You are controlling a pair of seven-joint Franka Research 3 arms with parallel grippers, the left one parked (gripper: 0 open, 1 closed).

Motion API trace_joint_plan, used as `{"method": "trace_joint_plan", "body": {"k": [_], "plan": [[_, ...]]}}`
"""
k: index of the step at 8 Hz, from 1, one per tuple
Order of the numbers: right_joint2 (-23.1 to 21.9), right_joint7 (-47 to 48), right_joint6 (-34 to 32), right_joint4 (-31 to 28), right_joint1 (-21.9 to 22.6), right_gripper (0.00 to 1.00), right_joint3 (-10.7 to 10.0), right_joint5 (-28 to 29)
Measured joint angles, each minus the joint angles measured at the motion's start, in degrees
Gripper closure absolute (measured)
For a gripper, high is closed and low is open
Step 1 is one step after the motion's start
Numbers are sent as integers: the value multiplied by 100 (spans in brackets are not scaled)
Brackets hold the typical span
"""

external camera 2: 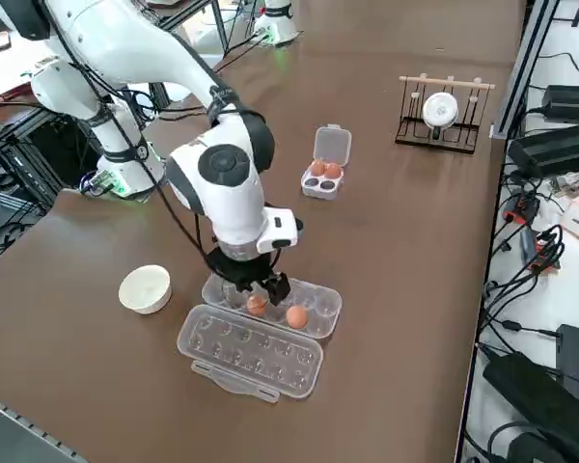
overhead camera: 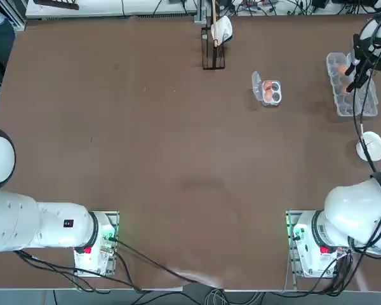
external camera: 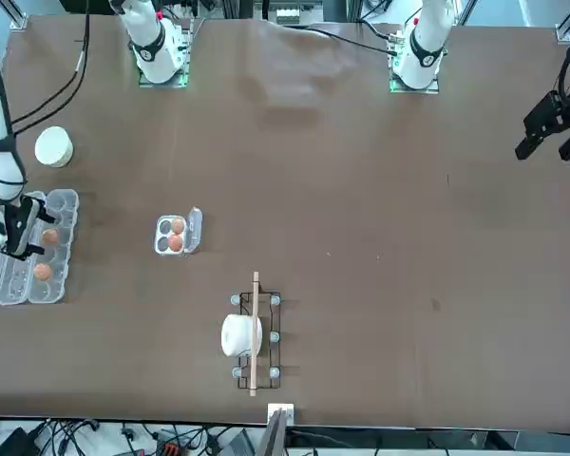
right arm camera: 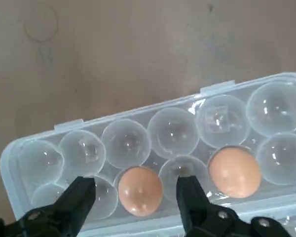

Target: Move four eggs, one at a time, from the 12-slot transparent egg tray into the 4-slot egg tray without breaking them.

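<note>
The 12-slot transparent egg tray [external camera 2: 320, 302] lies open at the table's right side, with its lid [external camera 2: 251, 352] folded flat beside it. Two orange-brown eggs sit in it, one [right arm camera: 139, 190] between my fingers and one [right arm camera: 235, 171] a cup away. My right gripper [right arm camera: 134, 185] hangs open just above the tray, a finger on each side of the first egg and touching neither side of it. In the right side view the gripper [external camera 2: 257, 287] is right over that egg [external camera 2: 257, 306]. The 4-slot egg tray [external camera 2: 314, 188] holds two eggs [external camera 2: 325, 170].
A white round bowl [external camera 2: 145, 288] stands next to the long tray, on the robot's side. A wire rack with a white roll [overhead camera: 214, 47] stands at the table's far edge. Dark cables run from my right arm over the long tray [overhead camera: 363, 95].
</note>
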Motion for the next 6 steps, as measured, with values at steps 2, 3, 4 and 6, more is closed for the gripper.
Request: {"method": "trace_joint_plan", "body": {"k": [2, 3, 4, 6], "plan": [[100, -103, 0, 47, -39, 0, 3, 0], [149, -161, 0, 69, -48, 1, 4, 0], [184, -220, 0, 80, -63, 1, 4, 0], [233, -496, 115, 109, -103, 4, 5, 3]]}}
